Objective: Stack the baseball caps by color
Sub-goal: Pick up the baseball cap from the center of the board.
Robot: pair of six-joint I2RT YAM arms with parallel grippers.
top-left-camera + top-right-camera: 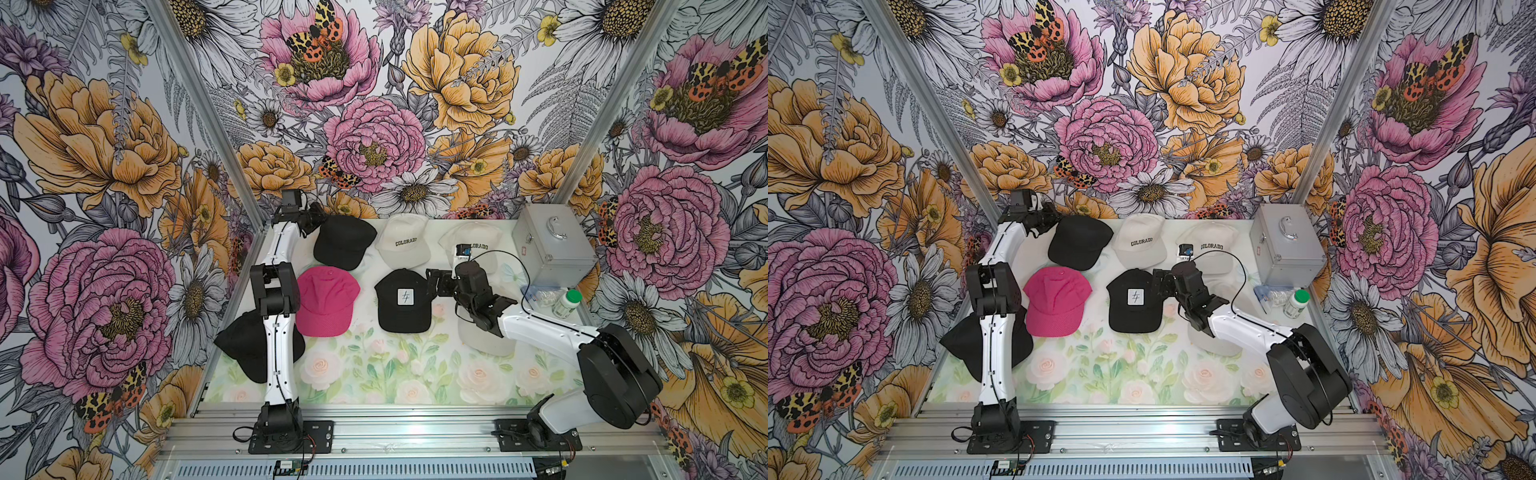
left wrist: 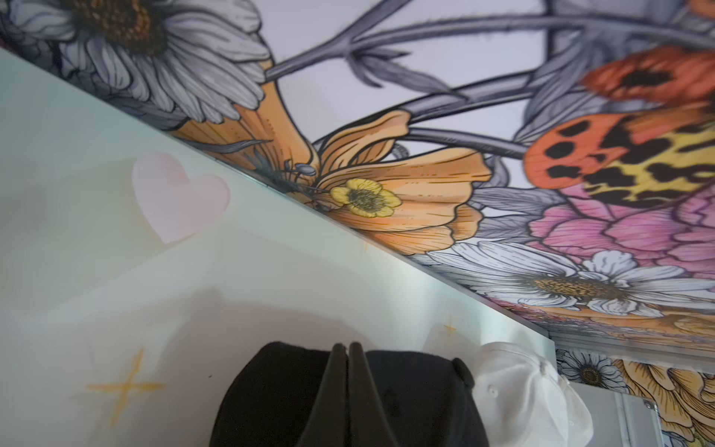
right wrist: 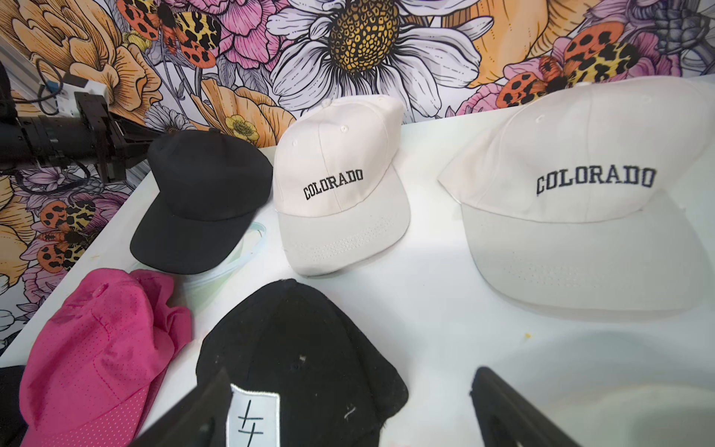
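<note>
On the bench (image 1: 374, 374) I count seven caps: three black, three cream and one pink (the pink one is lumpy, and I cannot tell if another hides under it).

At the far left edge lies the first black cap (image 1: 237, 345). The left arm (image 1: 276, 332) crosses over its middle, so I cannot tell which way its brim points. At the back left corner the left claw (image 1: 314, 218) is squeezed tight, with its tips at the back of the second black cap (image 1: 343, 243). I cannot tell if it pinches any cloth. That cap runs back to front, with its brim toward the front edge.

Just in front of it sits the pink cap (image 1: 326, 301), brim to the front too. Next comes the middle cream cap (image 1: 403, 243) at the back, with "COLORADO" on it. The patch cap (image 1: 403, 301), black with a white square, is in front of that one. Both point their brims to the front.

The right claw (image 1: 432, 282) is spread wide at the patch cap's right side and holds nothing. Behind it is the right cream cap (image 1: 473, 245), brim to the front, with some letters hidden by the arm's camera. The right arm (image 1: 540, 328) covers most of the third cream cap (image 1: 486, 338).

At the far right stand one silver case (image 1: 552, 245), one green-lidded bottle (image 1: 567, 303) and a clear bag (image 1: 540, 295)
</note>
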